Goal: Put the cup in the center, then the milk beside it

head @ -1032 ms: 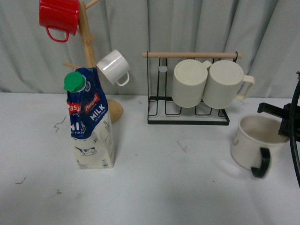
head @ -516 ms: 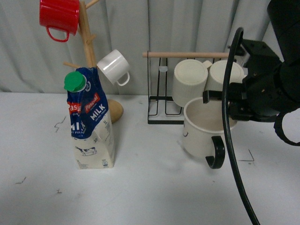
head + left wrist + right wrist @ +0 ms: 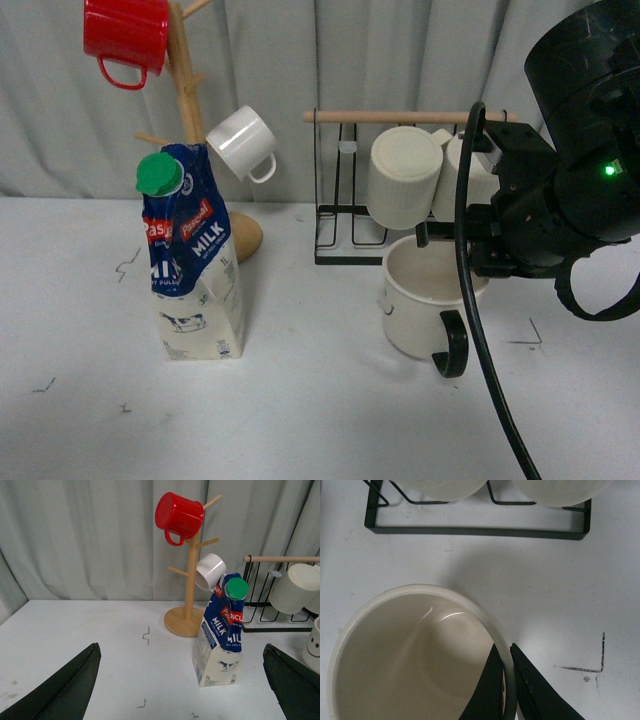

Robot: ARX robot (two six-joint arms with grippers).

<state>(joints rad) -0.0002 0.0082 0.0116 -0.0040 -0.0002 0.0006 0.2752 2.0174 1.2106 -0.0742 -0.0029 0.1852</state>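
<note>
The cup [image 3: 420, 300], a wide cream-white mug with a black handle, is right of the table's middle, in front of the rack. My right gripper [image 3: 506, 690] is shut on its rim, one finger inside and one outside; the cup's open mouth [image 3: 410, 655] fills the lower left of the right wrist view. I cannot tell whether the cup touches the table. The milk [image 3: 192, 255], a blue-and-white carton with a green cap, stands upright on the left and also shows in the left wrist view [image 3: 221, 630]. My left gripper [image 3: 182, 690] is open and empty, well short of the carton.
A wooden mug tree [image 3: 185, 110] with a red mug [image 3: 125, 38] and a small white mug [image 3: 242, 143] stands behind the milk. A black wire rack [image 3: 345, 205] with two ribbed cream mugs [image 3: 405, 175] stands behind the cup. Pen marks [image 3: 585, 665] dot the white table [image 3: 300, 420].
My right arm has carried the cup from the right edge leftward toward the middle. The milk and left gripper view show no movement.
</note>
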